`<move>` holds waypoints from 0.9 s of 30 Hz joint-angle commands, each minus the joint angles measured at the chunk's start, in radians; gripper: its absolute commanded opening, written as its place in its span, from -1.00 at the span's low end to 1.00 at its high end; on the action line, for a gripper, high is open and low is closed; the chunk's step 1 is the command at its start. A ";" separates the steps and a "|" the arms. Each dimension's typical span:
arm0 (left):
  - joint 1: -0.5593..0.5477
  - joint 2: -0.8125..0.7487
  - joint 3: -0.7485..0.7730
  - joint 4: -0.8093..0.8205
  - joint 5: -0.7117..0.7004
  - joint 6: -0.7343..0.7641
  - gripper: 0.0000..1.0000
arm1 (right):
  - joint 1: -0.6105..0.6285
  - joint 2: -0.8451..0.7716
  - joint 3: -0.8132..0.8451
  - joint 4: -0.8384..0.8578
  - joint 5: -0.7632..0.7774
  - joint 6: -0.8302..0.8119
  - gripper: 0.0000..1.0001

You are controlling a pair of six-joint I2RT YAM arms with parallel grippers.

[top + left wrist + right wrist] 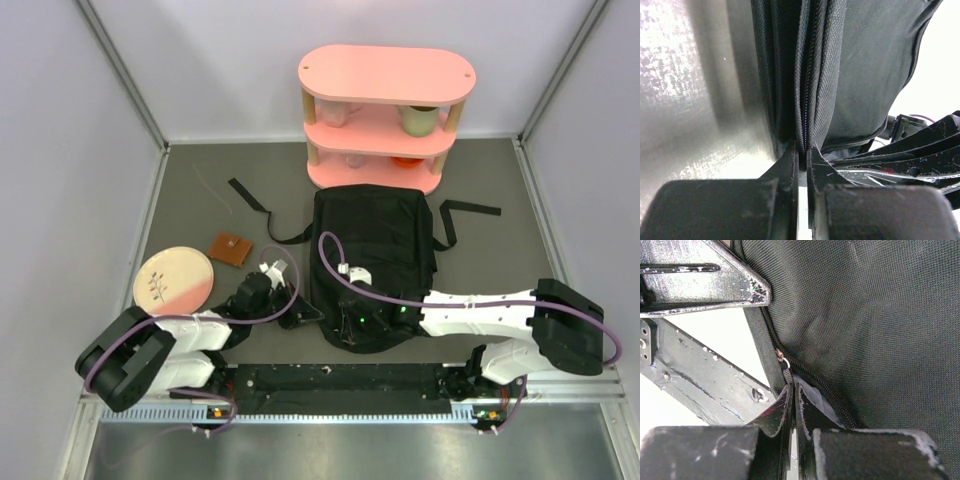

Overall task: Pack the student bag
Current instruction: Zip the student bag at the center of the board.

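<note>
The student bag [375,250], a floppy black backpack, lies flat in the middle of the table with its straps spread toward the back. My left gripper [297,315] is at the bag's near left corner. In the left wrist view it [802,150] is shut on the bag's edge, right at the zipper seam [807,90]. My right gripper [347,318] reaches in over the bag's near edge. In the right wrist view it [792,387] is shut on the black zipper pull [786,372], with a short gap in the zipper beside it.
A pink three-tier shelf [385,110] holding cups stands behind the bag. A pink and cream plate [173,278] and a small brown square pad [231,248] lie to the left. Loose black straps [250,195] [470,208] trail on the grey tabletop.
</note>
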 commanded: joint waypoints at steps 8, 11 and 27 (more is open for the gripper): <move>0.064 -0.261 0.124 -0.429 -0.176 0.232 -1.00 | -0.007 -0.098 -0.016 -0.024 -0.010 -0.040 -1.00; 0.135 -0.316 0.108 -0.448 -0.146 0.265 -1.00 | -0.009 -0.114 -0.009 -0.024 -0.059 -0.081 -1.00; 0.341 -0.275 0.191 -0.496 -0.011 0.377 -1.00 | -0.009 -0.163 -0.064 -0.082 -0.053 -0.110 -1.00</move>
